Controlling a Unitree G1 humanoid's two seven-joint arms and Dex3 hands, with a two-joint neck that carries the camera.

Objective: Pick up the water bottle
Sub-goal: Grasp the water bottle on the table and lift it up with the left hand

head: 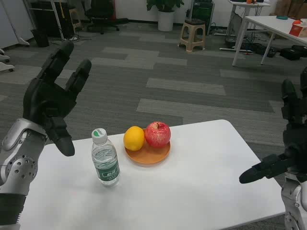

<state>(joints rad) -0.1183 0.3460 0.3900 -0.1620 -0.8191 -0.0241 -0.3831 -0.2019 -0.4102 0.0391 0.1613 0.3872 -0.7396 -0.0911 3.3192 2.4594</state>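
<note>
White table [201,191], one water bottle [105,163]

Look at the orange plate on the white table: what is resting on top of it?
On the orange plate sit a yellow lemon and a red apple, side by side. The plate's surface beneath them is covered, so anything under the fruit cannot be seen.

water bottle [105,163] label, print unreadable
</note>
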